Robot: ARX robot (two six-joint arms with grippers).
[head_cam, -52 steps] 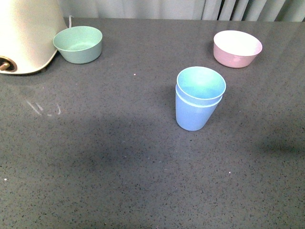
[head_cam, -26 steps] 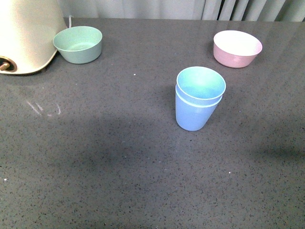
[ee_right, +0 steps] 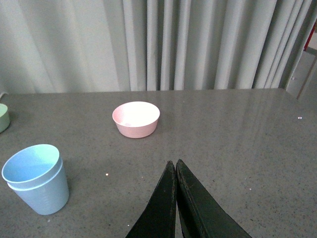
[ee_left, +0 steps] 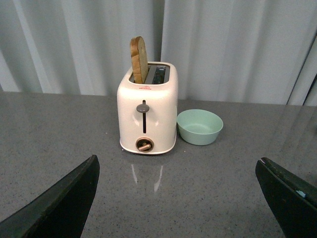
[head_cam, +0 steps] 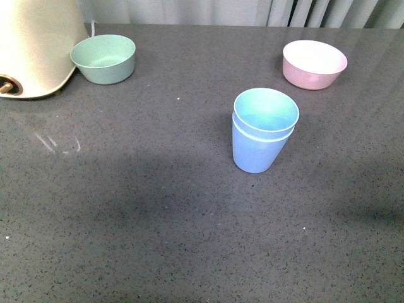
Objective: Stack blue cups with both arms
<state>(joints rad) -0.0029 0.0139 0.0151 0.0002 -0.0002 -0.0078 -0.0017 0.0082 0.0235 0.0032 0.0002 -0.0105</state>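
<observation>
The two blue cups [head_cam: 262,134] stand nested, one inside the other, upright near the middle of the grey table [head_cam: 158,208]. They also show in the right wrist view [ee_right: 37,179]. Neither arm shows in the front view. My right gripper [ee_right: 175,163] is shut and empty, above the table to the right of the cups and apart from them. My left gripper [ee_left: 178,166] is open and empty, its dark fingers [ee_left: 64,203] wide apart over bare table, facing the toaster. The cups do not show in the left wrist view.
A cream toaster [ee_left: 147,114] with a slice of bread [ee_left: 139,59] stands at the far left [head_cam: 31,44], a green bowl [head_cam: 104,58] beside it. A pink bowl [head_cam: 314,64] sits at the far right. Curtains hang behind the table.
The cups and bowls have not moved. A faint shadow on the table at the right has shifted slightly lower.
</observation>
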